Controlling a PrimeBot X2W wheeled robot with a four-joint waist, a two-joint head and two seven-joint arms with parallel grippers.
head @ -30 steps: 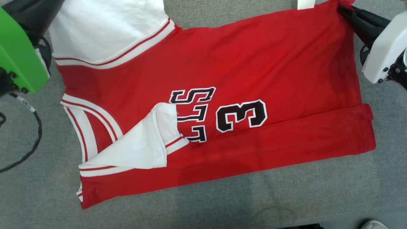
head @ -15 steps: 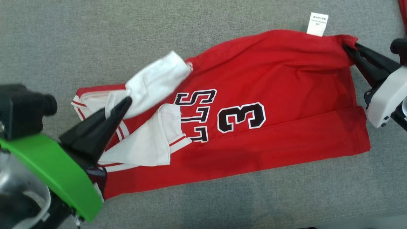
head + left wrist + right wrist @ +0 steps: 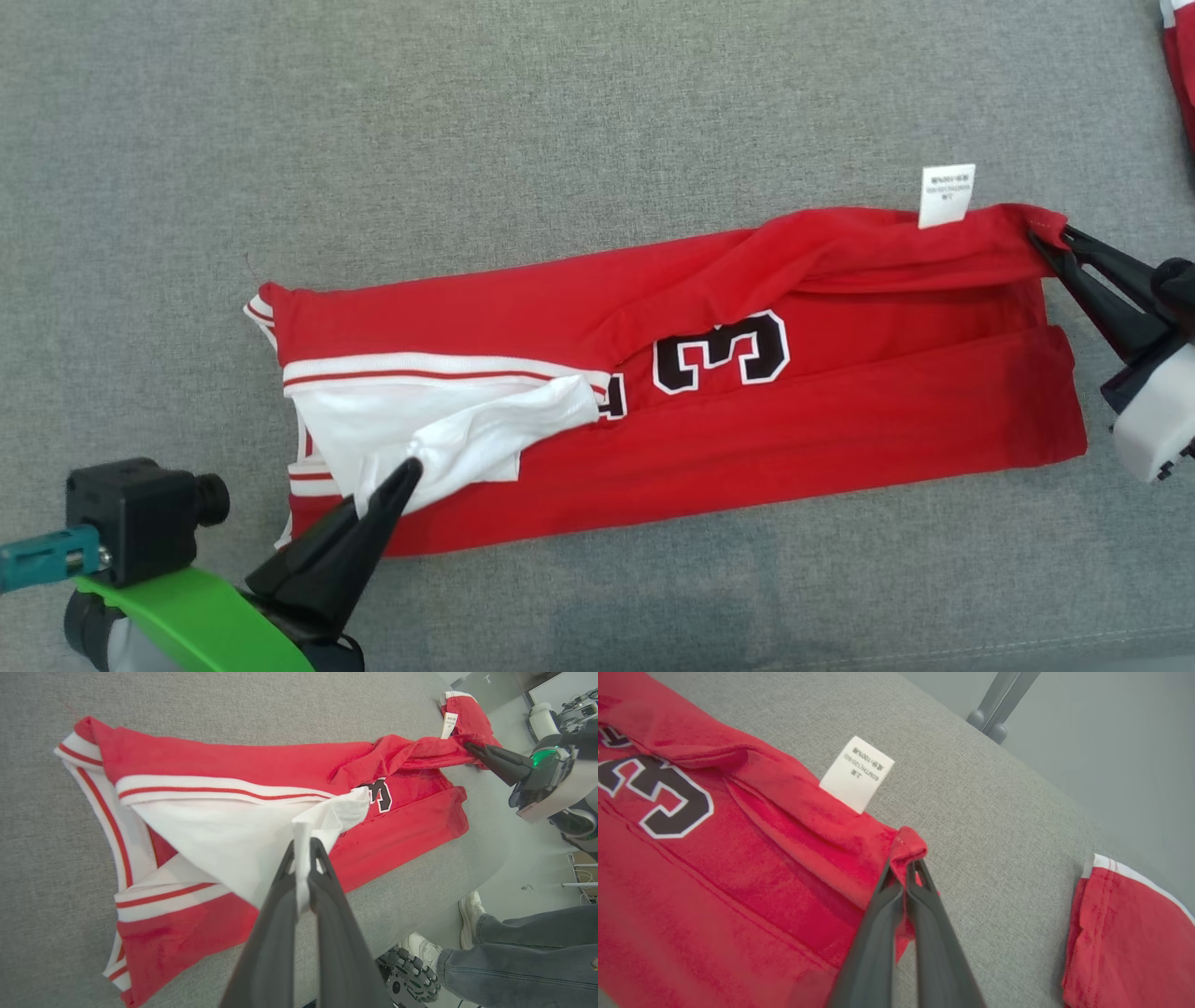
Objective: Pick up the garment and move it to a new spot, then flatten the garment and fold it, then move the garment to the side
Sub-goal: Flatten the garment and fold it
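A red jersey (image 3: 766,439) with white sleeves and a black "3" lies in a long band across the grey table, its far edge folded toward me. My left gripper (image 3: 409,467) is shut on the white sleeve (image 3: 448,429) at the jersey's left end; the left wrist view has the white cloth (image 3: 303,826) pinched between the fingers (image 3: 280,905). At the right end, my right gripper (image 3: 1044,241) is shut on the red hem corner (image 3: 908,847), beside a white care label (image 3: 946,195) that stands up from the fold (image 3: 857,773).
Another red garment (image 3: 1125,933) with white trim lies on the table's far right corner (image 3: 1178,56). The grey fabric table (image 3: 560,121) stretches beyond the jersey. A person's legs (image 3: 514,952) and white shoes stand by the table's edge in the left wrist view.
Both grippers have carried the jersey's far edge toward me, folding the upper half over the lower. The lettering beside the "3" is now mostly covered. The left gripper moved down and right.
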